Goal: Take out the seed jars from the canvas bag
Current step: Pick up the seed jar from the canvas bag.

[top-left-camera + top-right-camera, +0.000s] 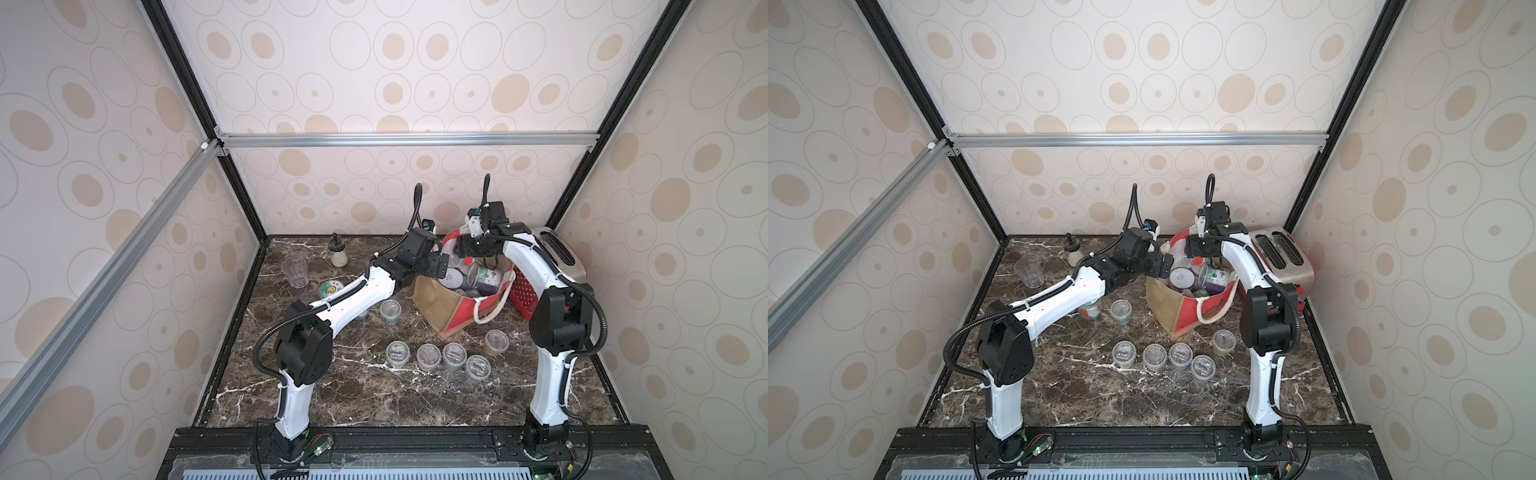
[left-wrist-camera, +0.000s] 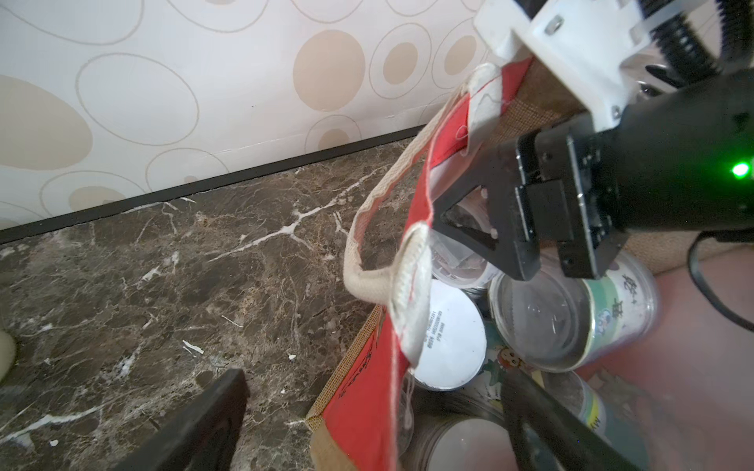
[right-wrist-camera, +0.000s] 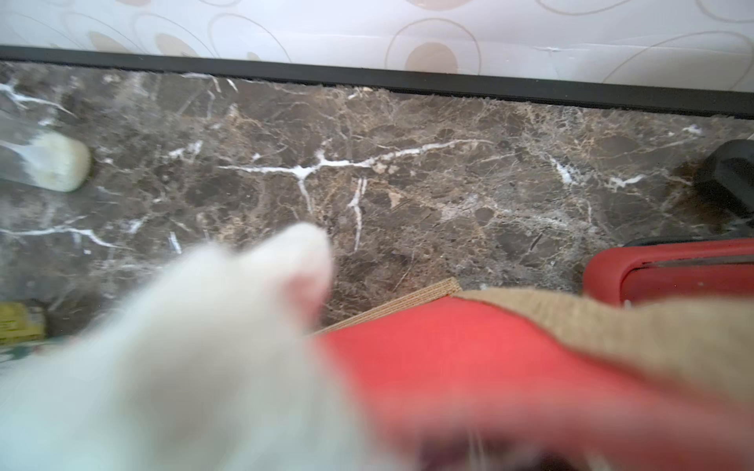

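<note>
Loose jars (image 1: 454,355) mid-bench (image 1: 374,399), toward front edge; other jars (image 1: 486,276) piled in bag (image 1: 440,303), back right. Left gripper (image 1: 439,266) gaping astride bag rim; right gripper (image 1: 461,254) inside, grip unclear. Jars likely light, slick: pinch across body.

Tan, red-sided canvas bag (image 1: 438,309) stands open, holding lidded seed jars (image 1: 484,277); more clear-lidded ones upright on table (image 1: 374,399) alongside.

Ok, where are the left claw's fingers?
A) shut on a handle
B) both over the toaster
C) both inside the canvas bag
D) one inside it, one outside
D: the left wrist view shows the left claw open, one finger over the table, the other among the seed jars inside the canvas bag.
</note>
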`<state>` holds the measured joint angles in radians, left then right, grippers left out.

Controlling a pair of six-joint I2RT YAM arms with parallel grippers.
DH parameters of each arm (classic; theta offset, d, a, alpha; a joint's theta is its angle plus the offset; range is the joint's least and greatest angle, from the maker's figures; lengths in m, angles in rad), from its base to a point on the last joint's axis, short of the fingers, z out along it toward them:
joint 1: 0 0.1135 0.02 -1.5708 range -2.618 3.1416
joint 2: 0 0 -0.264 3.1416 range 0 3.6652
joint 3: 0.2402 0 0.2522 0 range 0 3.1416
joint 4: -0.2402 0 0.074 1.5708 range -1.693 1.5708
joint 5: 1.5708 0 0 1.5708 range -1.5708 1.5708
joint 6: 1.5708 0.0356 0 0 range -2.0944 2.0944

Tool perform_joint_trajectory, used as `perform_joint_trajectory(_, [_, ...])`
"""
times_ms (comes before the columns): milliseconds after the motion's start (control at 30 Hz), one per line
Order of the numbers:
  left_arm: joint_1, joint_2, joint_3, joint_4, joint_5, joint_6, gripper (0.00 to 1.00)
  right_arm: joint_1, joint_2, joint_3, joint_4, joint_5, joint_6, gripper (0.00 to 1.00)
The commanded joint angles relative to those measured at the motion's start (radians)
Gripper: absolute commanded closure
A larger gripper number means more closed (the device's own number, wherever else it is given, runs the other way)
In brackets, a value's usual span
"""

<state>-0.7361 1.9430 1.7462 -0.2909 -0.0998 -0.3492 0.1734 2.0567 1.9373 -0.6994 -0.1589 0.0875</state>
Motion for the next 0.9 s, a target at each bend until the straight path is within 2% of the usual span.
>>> perform_joint_trajectory(0, [-0.003, -0.094, -0.036, 0.025, -0.03, -0.01, 0.02, -0.003, -0.105, -0.004, -0.021, -0.041, 0.038, 0.38])
perform_joint_trajectory(267, [-0.005, -0.357, -0.238, 0.111, -0.14, -0.043, 0.02, -0.002, -0.312, -0.089, -0.011, -0.182, 0.15, 0.38])
perform_joint_trajectory(500, [0.007, -0.654, -0.475, 0.127, -0.252, -0.065, 0.02, 0.033, -0.463, -0.221, 0.077, -0.46, 0.319, 0.39])
perform_joint_trajectory(600, [0.023, -0.778, -0.553, 0.112, -0.283, -0.081, 0.01, 0.101, -0.494, -0.273, 0.115, -0.501, 0.365, 0.38])
perform_joint_trajectory(633, [0.03, -0.818, -0.573, 0.103, -0.291, -0.086, 0.02, 0.157, -0.496, -0.28, 0.113, -0.503, 0.369, 0.38])
perform_joint_trajectory(867, [0.092, -1.006, -0.65, 0.055, -0.285, -0.108, 0.02, 0.394, -0.483, -0.38, 0.173, -0.457, 0.426, 0.38])
